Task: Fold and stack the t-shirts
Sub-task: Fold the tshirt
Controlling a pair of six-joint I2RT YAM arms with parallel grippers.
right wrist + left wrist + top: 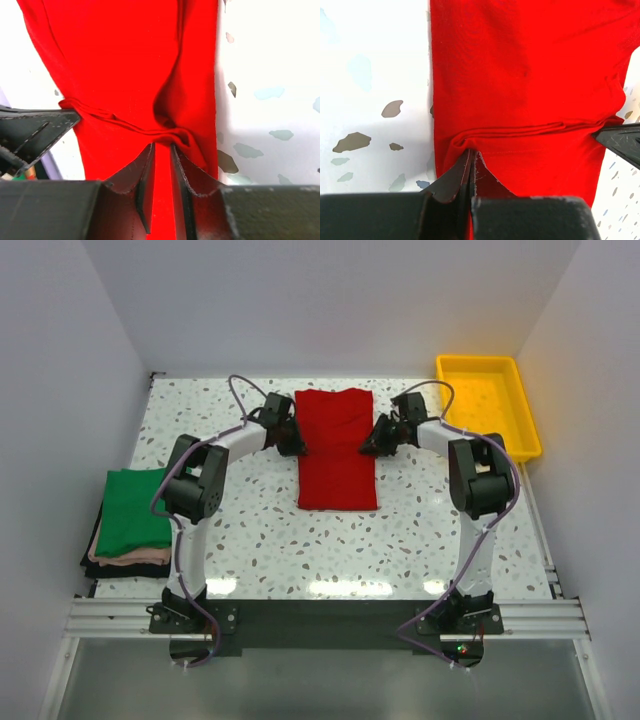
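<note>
Top external: green t-shirt (135,508) folded on the pile (125,558). Only the left gripper (471,152) pinches the part-folded, unstacked red t-shirt (337,445).

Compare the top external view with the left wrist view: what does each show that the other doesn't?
Only the top external view shows the green t-shirt lying on a folded pile at the left edge of the table, the yellow tray at far right, and the right gripper whole. Only the left wrist view shows the left gripper shut on a pinched-up fold of cloth. Both show the red t-shirt, the speckled tabletop, and a gripper at each side edge of that shirt.
</note>
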